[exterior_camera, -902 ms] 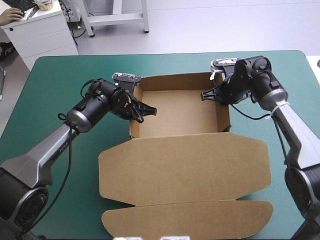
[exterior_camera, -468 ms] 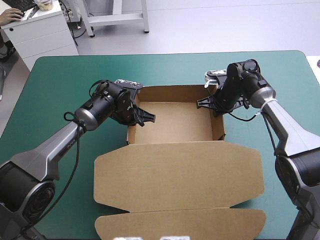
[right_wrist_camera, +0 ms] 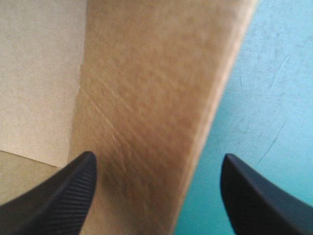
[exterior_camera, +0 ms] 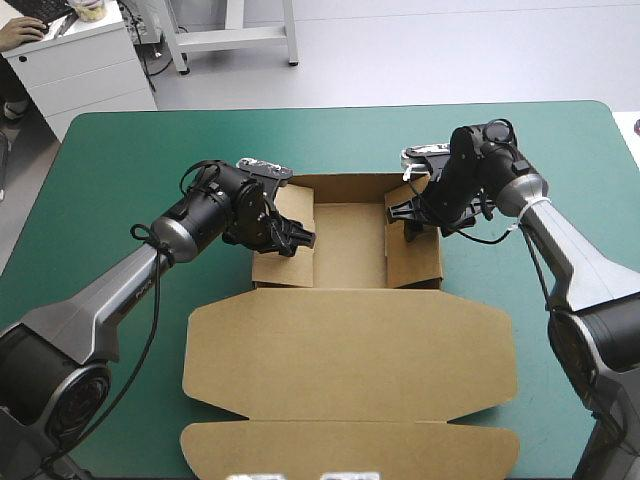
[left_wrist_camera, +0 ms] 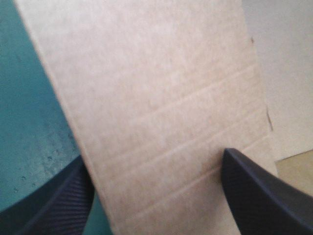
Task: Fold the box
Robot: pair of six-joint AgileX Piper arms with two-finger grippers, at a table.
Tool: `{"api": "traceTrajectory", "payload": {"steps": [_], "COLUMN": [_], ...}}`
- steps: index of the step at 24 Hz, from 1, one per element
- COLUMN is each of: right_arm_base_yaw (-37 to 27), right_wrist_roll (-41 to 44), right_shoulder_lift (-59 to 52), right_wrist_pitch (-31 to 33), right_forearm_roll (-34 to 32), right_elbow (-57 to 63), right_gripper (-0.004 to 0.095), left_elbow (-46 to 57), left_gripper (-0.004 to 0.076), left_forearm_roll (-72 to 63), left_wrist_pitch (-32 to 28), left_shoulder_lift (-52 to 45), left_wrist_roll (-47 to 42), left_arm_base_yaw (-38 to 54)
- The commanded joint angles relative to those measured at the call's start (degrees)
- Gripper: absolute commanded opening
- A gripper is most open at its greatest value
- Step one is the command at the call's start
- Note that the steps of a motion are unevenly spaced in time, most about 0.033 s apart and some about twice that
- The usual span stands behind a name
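Observation:
The brown box (exterior_camera: 350,240) lies mid-table as an open tray, its lid (exterior_camera: 350,345) flat toward the near edge. Both side walls lean inward over the tray floor. My left gripper (exterior_camera: 292,238) is at the left wall (exterior_camera: 290,205), and in the left wrist view this wall (left_wrist_camera: 161,98) stands between the open gripper's (left_wrist_camera: 156,196) fingers. My right gripper (exterior_camera: 405,215) is at the right wall (exterior_camera: 415,255). The right wrist view shows that wall (right_wrist_camera: 156,98) between the open gripper's (right_wrist_camera: 156,196) fingers, with the tray's inside beside it.
Bare teal-green cover (exterior_camera: 110,180) shows to the left and right (exterior_camera: 580,150) of the box and beyond its far wall. The lid's outer flap (exterior_camera: 350,450) reaches almost to the table's near edge.
Both grippers were shut earlier and now stand open. Both side walls have swung inward over the tray floor, and the box has slid a little to the left and toward the near edge.

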Motion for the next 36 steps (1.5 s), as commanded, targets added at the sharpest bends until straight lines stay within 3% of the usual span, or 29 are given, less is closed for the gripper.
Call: {"api": "traceTrajectory", "payload": {"steps": [1, 5, 13, 17, 22, 24, 25, 26, 27, 31, 36], "right_arm_base_yaw": [0.0, 0.0, 0.0, 0.0, -0.2, -0.2, -0.2, -0.2, -0.2, -0.2, -0.2], "right_wrist_roll": [-0.7, -0.7, -2.0, -3.7, -3.7, -3.7, -3.7, -3.7, -3.7, -3.7, -3.6], "right_shoulder_lift": [-2.9, -3.0, -6.2, -9.2, -13.9, -15.3, -15.7, -15.8, -15.8, -15.8, -13.0], "right_wrist_pitch": [1.4, 0.6, -1.4, -1.8, -3.8, -3.7, -3.4, -3.1, -3.0, -3.4, -5.0], "right_forearm_roll": [0.7, 0.7, 1.1, 0.6, 0.3, 0.3, 0.3, 0.3, 0.3, 0.3, 0.5], "right_elbow": [-1.6, -1.6, -1.7, -1.7, -1.7, -1.7, -1.7, -1.7, -1.7, -1.7, -1.6], "right_gripper": [0.0831, 0.0832, 0.0832, 0.0831, 0.0830, 0.0830, 0.0830, 0.0830, 0.0830, 0.0830, 0.0830], "left_elbow": [-1.8, -1.8, -1.9, -1.9, -1.9, -1.9, -1.9, -1.6, -0.4, 9.2, 31.1], "left_gripper": [0.0553, 0.0553, 0.0553, 0.0550, 0.0389, 0.0195, 0.0062, 0.0011, -0.0008, -0.0010, -0.0010], "left_forearm_roll": [1.6, 3.1, 4.8, 8.6, 14.7, 14.9, 14.8, 14.5, 13.5, 7.4, 3.8], "left_wrist_pitch": [-0.2, -0.5, -6.7, -5.6, 0.2, 5.1, 9.4, 11.0, 13.1, 12.1, 3.6], "left_shoulder_lift": [-2.9, -3.2, -10.3, -15.6, -23.9, -27.2, -29.1, -30.0, -32.0, -39.4, -50.4], "left_wrist_roll": [0.0, -0.2, -0.2, -0.2, 2.0, 5.9, 9.1, 10.6, 12.6, 13.0, 11.1], "left_arm_base_yaw": [-0.3, -0.3, -0.3, -0.3, -0.3, -0.3, -0.3, -0.3, -0.3, -0.3, -0.3]}}
